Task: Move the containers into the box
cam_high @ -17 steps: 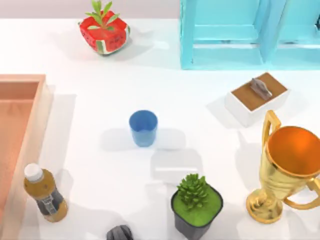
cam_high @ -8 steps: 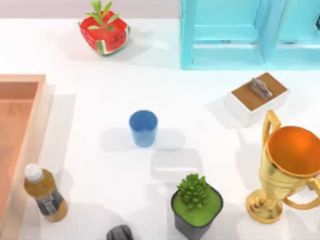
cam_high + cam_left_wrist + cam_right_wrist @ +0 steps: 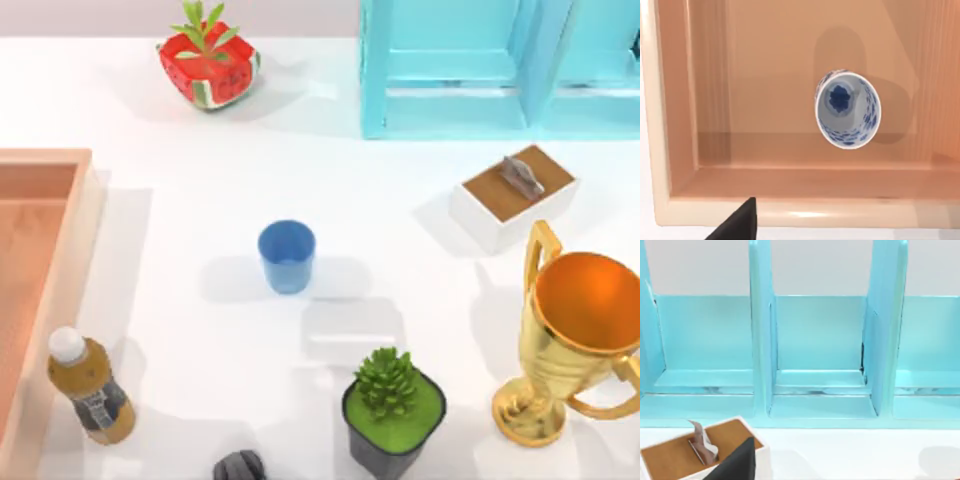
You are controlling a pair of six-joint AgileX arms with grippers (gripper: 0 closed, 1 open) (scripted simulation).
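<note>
**Blue tumbler next, patterned cup already boxed**

Nothing on the table has shifted across the earlier top views; you can't tell how either arm's jaws stand. Your patterned white cup [image 3: 847, 108] rests upright inside the orange-brown box [image 3: 62, 290], under the left wrist. The blue tumbler [image 3: 287, 256] stands upright mid-table, right of the box, likely nearer your left arm.

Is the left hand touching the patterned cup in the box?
Apart. In the left wrist view the patterned cup stands alone on the box floor, bare floor and wall between it and the hand's fingertip.
</note>
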